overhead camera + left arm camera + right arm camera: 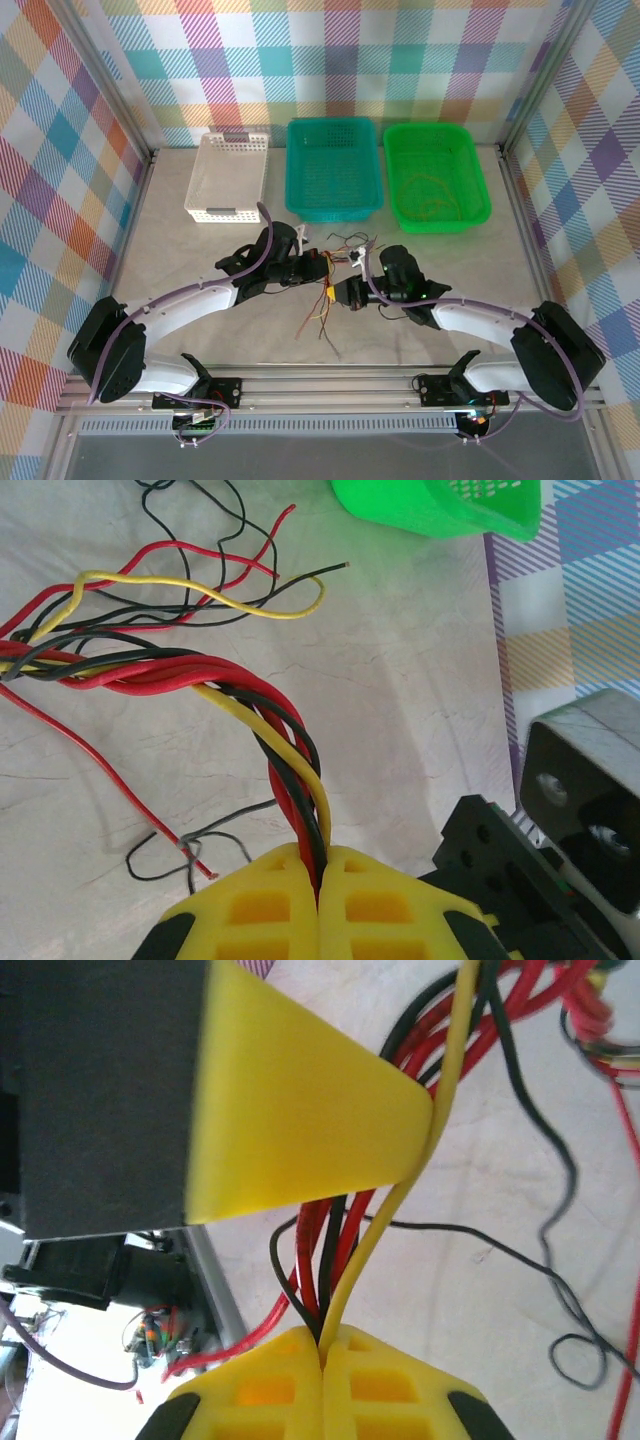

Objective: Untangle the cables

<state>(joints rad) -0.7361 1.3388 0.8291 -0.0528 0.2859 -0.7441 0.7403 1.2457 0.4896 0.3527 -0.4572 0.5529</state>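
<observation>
A tangled bundle of thin red, black and yellow cables (324,300) lies mid-table between the two arms, with loose ends trailing toward me. My left gripper (328,264) is shut on the cables (262,712), which rise from between its yellow fingertips (320,858) and fan out to the left. My right gripper (351,291) is shut on the same cables (338,1245) a short way along, its fingertips (322,1338) pinching them. The left gripper's yellow finger (300,1125) sits close above it, touching the yellow wire.
Three baskets line the back: white (229,175), teal (333,168) and green (437,175), the green one (440,505) holding a few thin wires. The two wrists are nearly touching; part of the right arm (580,780) is beside my left gripper. Checked walls enclose the table.
</observation>
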